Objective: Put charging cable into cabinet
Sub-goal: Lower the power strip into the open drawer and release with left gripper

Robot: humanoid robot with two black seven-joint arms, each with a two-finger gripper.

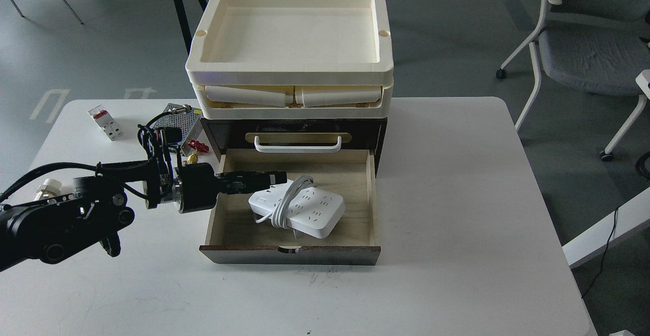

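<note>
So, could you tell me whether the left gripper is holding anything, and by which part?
Nothing visibly: the left gripper sits beside the strip lying in the drawer; contact cannot be told.

A white table (pixel 457 199) carried the dark brown cabinet (pixel 378 133) at the middle of its far edge, its drawer pulled out toward the near edge. Near the far left corner lay a small white breaker (pixel 106 122) and a perforated metal box (pixel 180 121).

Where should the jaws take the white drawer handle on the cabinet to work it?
Grip the white bar handle at mid-span, coming straight from the front above the open drawer. It runs level and stands off the cabinet, so likely one jaw over, one under.
</note>
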